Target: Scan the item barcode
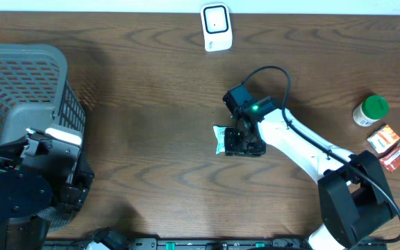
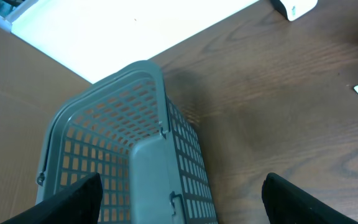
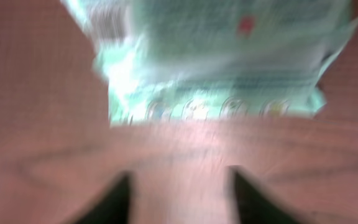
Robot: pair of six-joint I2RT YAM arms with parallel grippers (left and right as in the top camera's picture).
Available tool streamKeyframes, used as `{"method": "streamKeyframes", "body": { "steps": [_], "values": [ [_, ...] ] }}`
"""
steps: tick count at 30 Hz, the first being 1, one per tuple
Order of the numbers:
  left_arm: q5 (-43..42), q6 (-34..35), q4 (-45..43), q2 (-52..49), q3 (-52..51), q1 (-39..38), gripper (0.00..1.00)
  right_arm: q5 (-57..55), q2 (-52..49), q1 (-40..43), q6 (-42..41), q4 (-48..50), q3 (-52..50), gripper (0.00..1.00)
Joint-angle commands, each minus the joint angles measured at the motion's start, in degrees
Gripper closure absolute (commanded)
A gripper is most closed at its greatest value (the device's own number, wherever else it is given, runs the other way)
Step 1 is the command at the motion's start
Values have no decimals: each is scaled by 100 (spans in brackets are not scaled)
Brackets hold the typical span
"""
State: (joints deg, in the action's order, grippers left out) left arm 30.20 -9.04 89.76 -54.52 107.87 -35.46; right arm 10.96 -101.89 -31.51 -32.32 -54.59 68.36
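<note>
Jaws of the right gripper (image 3: 179,193) stand parted and empty, just short of the pale-green crinkled plastic packet (image 1: 221,139), lying well apart from the white boxy scanner (image 1: 215,26), on the robot's side. Grip one edge, leaving its barcode uncovered. The left gripper (image 2: 188,199) gapes, empty.

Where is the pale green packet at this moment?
Overhead view: the pale green packet lies on the table near centre, beside the right end effector, below the white scanner.

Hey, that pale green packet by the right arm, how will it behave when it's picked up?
The pale green packet looks like thin film with crimped edges, so probably floppy and light. Lying flat, it seems unlikely to roll.
</note>
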Motion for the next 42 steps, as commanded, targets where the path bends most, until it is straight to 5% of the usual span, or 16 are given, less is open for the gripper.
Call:
{"method": "streamKeyframes", "body": {
  "steps": [1, 17, 37, 42],
  "values": [
    [48, -15, 0, 35, -4, 2, 18, 955, 107, 304, 811, -81, 149, 1],
    [50, -15, 0, 35, -4, 2, 18, 2463, -120, 2424, 3705, 1099, 125, 1],
    [50, -15, 0, 35, -4, 2, 18, 2776, -1405, 2529, 4863, 1445, 136, 1],
    [50, -15, 0, 35, -4, 2, 18, 2962, -1471, 2400, 6013, 592, 129, 1]
  ]
}}
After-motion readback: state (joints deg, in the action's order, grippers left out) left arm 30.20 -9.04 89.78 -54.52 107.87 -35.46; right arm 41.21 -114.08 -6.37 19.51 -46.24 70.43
